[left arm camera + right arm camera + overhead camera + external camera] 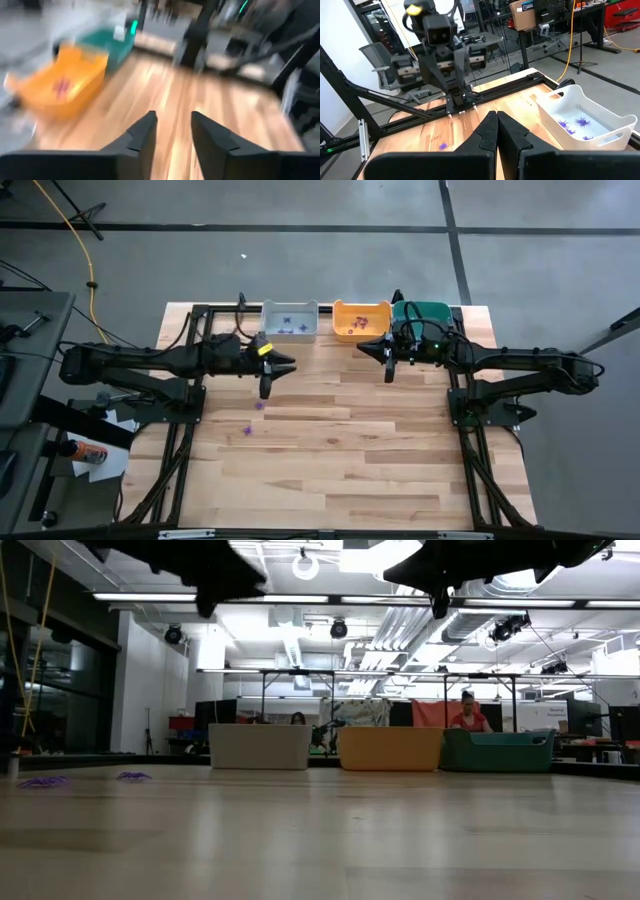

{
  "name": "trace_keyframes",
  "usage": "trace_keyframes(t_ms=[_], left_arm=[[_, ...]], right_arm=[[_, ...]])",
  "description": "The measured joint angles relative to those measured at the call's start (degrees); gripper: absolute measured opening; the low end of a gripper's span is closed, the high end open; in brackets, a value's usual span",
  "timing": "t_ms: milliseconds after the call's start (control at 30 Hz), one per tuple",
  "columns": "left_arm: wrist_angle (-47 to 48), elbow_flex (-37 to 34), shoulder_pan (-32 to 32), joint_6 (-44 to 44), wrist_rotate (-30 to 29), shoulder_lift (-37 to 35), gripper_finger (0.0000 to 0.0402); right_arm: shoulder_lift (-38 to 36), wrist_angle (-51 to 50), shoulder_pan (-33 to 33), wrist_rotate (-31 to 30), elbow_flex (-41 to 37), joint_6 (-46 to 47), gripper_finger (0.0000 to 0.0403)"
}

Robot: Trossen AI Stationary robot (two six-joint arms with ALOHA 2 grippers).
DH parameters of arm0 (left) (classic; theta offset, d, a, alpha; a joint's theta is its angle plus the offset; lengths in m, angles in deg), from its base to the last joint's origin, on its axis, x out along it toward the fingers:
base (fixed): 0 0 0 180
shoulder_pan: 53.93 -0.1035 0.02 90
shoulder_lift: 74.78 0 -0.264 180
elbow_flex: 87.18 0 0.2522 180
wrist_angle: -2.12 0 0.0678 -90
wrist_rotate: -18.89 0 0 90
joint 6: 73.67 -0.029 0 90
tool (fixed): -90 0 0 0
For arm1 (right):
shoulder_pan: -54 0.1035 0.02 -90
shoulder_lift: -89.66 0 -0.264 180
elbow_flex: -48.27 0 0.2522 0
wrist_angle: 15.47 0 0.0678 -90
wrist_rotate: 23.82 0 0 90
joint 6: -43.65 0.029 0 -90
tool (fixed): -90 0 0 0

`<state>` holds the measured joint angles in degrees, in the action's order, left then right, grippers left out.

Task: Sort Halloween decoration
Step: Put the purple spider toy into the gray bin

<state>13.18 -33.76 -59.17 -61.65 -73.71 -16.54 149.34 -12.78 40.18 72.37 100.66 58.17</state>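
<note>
The Halloween decoration shows as tiny purple trinkets. Two lie loose on the table, and the low view shows them flat on the wood. More lie in the grey-white bin and some reddish ones in the orange bin. My left gripper hovers open above the table in front of the grey-white bin, with nothing between its fingers. My right gripper hangs shut and empty in front of the orange bin.
Three bins stand in a row at the table's far edge: grey-white, orange, teal. Black arm frames run along the table's left and right sides. Bare wood spreads toward the near edge. A person in red is far behind the table.
</note>
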Motion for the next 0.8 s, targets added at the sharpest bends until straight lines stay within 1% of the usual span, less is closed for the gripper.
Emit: trace_keyframes(t_ms=[100, 200, 300, 367, 433, 567, 700, 800], left_arm=[[16.0, 3.9, 0.7, 5.7, -3.3, 0.6, 0.0142], [30.6, 5.0, 1.3, 14.3, -5.4, 2.2, 0.0167], [42.0, 4.9, 1.9, 22.9, -5.6, 5.5, 0.0183], [47.1, 4.9, 2.4, 26.3, -5.7, 8.6, 0.0189], [49.1, 4.9, 2.7, 27.3, -5.7, 11.9, 0.0192], [48.0, 4.9, 3.1, 29.4, -5.0, 18.5, 0.0193], [47.5, 4.9, 3.1, 29.9, 0.8, 23.7, 0.0194], [47.6, 4.9, 3.2, 31.2, 2.0, 26.4, 0.0194]], right_arm=[[0.0, -0.2, 0.0, 0.0, 0.0, -0.1, 0.0000], [0.0, -0.7, 0.0, 0.0, 0.0, -1.1, 0.0000], [0.0, -0.8, 0.0, 0.0, 0.0, -1.5, 0.0000], [0.0, -0.8, 0.0, 0.0, 0.0, -1.6, 0.0000], [0.0, -0.8, 0.0, 0.0, 0.0, -2.0, 0.0000], [0.0, -0.8, 0.0, 0.0, 0.0, -1.9, 0.0000], [0.0, -0.8, 0.0, 0.0, 0.0, -1.5, 0.0000], [0.0, -1.0, 0.0, 0.0, 0.0, -1.5, 0.0000]])
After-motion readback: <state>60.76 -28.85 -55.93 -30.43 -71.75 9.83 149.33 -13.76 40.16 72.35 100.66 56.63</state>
